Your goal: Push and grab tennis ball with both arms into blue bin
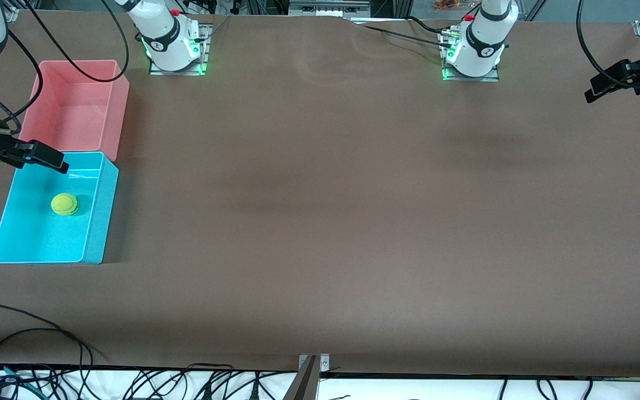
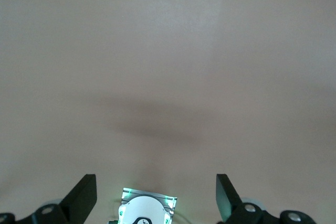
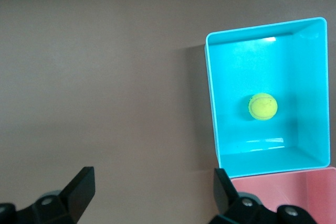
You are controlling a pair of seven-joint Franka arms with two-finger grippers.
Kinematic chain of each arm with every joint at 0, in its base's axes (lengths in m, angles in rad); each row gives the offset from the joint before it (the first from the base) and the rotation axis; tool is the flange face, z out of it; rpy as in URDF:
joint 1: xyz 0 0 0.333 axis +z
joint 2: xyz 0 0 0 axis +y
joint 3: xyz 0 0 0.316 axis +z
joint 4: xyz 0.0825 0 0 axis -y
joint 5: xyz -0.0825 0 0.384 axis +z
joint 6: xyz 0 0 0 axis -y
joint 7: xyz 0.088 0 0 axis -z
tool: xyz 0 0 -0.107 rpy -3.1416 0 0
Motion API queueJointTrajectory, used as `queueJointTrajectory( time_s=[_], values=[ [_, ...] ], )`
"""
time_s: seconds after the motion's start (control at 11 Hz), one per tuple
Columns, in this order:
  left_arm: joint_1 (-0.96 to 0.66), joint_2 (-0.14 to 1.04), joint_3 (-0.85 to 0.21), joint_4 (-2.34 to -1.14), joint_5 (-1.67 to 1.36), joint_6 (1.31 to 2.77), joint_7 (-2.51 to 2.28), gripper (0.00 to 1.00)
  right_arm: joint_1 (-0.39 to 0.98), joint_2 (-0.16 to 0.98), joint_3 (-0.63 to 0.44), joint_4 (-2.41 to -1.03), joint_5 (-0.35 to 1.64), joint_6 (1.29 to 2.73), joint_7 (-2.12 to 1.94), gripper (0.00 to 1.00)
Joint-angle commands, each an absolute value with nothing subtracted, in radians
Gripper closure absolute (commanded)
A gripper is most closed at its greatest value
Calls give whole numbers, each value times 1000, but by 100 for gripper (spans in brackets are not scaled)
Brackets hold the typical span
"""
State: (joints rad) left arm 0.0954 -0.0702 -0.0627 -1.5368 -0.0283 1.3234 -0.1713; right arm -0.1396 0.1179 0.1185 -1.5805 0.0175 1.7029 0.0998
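Observation:
The tennis ball (image 1: 64, 204) (image 3: 262, 106) lies on the floor of the blue bin (image 1: 106, 208) (image 3: 211, 98), touching neither wall. That bin stands at the right arm's end of the table. My right gripper (image 1: 48, 158) (image 3: 153, 172) hangs high in the air by the bins, open and holding nothing; bare table shows between its fingers. My left gripper (image 1: 603, 86) (image 2: 155, 179) hangs high over the left arm's end of the table, open and holding nothing as well.
A pink bin (image 1: 120, 105) (image 3: 315, 182) of the same size stands against the blue one, farther from the front camera. Both arm bases (image 1: 175, 50) (image 1: 473, 53) sit at the table's back edge. Cables (image 1: 31, 333) trail along the front edge.

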Motion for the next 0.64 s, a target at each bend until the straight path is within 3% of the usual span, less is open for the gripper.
queueJointTrajectory(
  time_s=[0.0, 0.55],
  values=[
    [94, -58, -93, -1511, -9, 1305, -173, 0, -147, 104, 123, -1577, -8, 1671, 80, 0],
    [89, -57, -132, -1506, -8, 1316, -172, 0, -144, 104, 127, -1575, -35, 1663, 91, 0]
  ],
)
